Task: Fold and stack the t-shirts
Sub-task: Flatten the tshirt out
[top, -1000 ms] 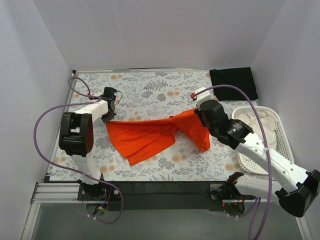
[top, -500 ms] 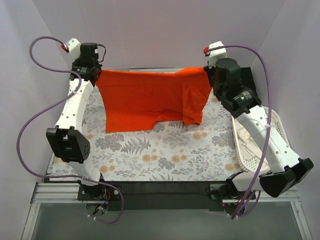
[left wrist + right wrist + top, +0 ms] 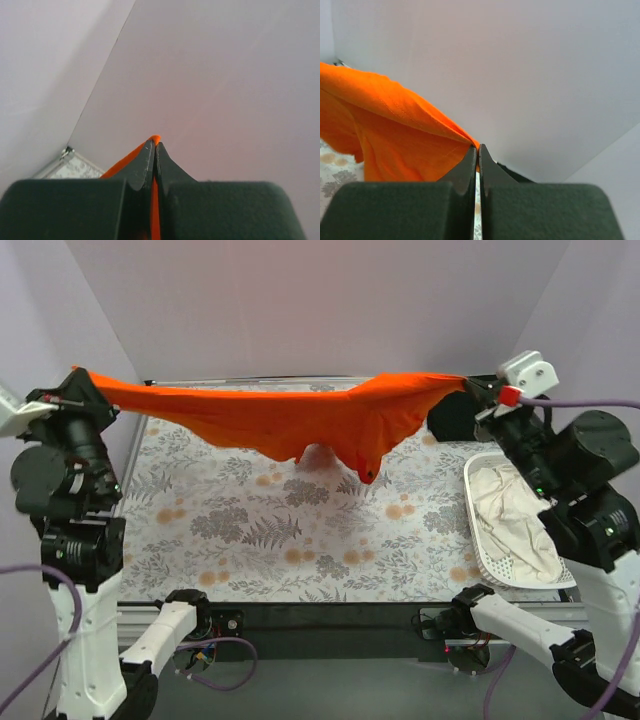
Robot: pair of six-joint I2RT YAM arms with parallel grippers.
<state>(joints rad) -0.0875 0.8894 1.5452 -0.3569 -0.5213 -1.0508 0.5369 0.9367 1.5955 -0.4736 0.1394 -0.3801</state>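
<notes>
The orange t-shirt (image 3: 290, 415) hangs stretched in the air between my two grippers, high above the floral table (image 3: 300, 530). My left gripper (image 3: 82, 375) is shut on its left corner; orange cloth (image 3: 154, 200) shows between the fingers in the left wrist view. My right gripper (image 3: 470, 387) is shut on its right corner, and the shirt (image 3: 395, 135) drapes to the left of the fingers in the right wrist view. The shirt sags in the middle, its lowest tip (image 3: 368, 473) off the table. The black t-shirt (image 3: 445, 420) lies at the back right, mostly hidden behind my right arm.
A white slatted basket (image 3: 480, 560) holding pale cloth (image 3: 515, 520) stands at the right edge of the table. White walls enclose the back and both sides.
Both grippers have lifted the orange t-shirt off the table, raised it high and pulled it wide apart. It went from crumpled on the table to hanging taut in the air.
</notes>
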